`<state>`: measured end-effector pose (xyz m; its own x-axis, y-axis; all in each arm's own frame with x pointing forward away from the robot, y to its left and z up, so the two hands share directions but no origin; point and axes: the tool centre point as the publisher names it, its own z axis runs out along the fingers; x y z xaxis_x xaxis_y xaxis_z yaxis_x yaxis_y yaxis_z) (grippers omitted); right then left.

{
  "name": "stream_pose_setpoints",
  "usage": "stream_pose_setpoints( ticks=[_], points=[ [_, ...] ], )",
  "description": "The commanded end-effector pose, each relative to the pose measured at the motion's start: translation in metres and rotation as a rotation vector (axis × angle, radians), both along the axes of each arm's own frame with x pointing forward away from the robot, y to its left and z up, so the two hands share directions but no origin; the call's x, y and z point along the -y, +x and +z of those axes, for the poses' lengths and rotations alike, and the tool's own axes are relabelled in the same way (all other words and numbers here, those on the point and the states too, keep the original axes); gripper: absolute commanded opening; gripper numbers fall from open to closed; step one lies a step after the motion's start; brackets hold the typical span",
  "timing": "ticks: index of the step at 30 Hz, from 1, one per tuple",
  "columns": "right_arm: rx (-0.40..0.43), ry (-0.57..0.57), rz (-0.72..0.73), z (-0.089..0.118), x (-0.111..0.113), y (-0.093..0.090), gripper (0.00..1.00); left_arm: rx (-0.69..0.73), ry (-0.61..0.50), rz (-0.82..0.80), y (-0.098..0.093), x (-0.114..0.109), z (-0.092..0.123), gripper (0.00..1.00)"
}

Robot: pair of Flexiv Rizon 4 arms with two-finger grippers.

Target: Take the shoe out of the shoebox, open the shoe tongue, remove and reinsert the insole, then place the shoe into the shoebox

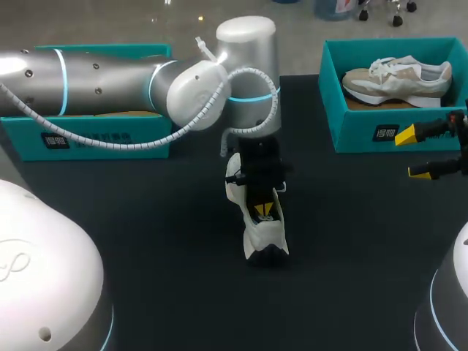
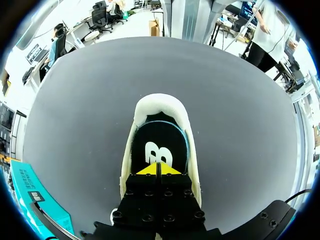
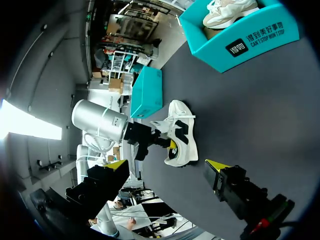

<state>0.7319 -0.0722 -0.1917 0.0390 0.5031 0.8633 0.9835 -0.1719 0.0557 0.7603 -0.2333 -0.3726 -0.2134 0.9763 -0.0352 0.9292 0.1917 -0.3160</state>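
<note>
A white shoe (image 1: 265, 235) stands on the black table (image 1: 146, 234) at its middle, heel toward me. My left gripper (image 1: 262, 212) reaches down into its opening. Seen from the left wrist, the left gripper (image 2: 159, 169) is shut, its yellow tips together on the black insole (image 2: 159, 145) that lies inside the shoe (image 2: 159, 102). Whether the tips pinch the insole I cannot tell. My right gripper (image 1: 414, 153) hangs open at the table's right edge, well away from the shoe. In the right wrist view the right gripper (image 3: 167, 165) stands wide open, with the shoe (image 3: 181, 134) far ahead of it.
A teal shoebox (image 1: 351, 117) at the back right holds a second, beige and white shoe (image 1: 398, 79). Another teal shoebox (image 1: 95, 142) stands at the back left, partly behind my left arm. Both boxes show in the right wrist view (image 3: 250, 37), (image 3: 147, 92).
</note>
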Motion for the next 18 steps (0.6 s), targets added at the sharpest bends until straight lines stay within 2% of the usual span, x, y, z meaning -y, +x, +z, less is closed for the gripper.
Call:
stream_pose_setpoints(
  ticks=[1, 7, 14, 18],
  points=[
    [-0.001, -0.003, -0.001, 0.000, 0.000, -0.001, 1.00, 0.006, 0.000, 0.016, -0.007, 0.000, -0.011, 0.00],
    [-0.001, -0.003, -0.001, 0.000, 0.000, -0.001, 1.00, 0.027, 0.014, 0.026, -0.012, 0.000, -0.016, 0.00],
    [-0.001, -0.003, -0.001, 0.000, 0.000, -0.001, 1.00, 0.093, -0.029, 0.038, -0.011, 0.001, 0.011, 0.00],
    [-0.001, -0.003, -0.001, 0.000, 0.000, -0.001, 1.00, 0.101, -0.026, 0.018, -0.017, 0.004, 0.013, 0.00]
  ],
)
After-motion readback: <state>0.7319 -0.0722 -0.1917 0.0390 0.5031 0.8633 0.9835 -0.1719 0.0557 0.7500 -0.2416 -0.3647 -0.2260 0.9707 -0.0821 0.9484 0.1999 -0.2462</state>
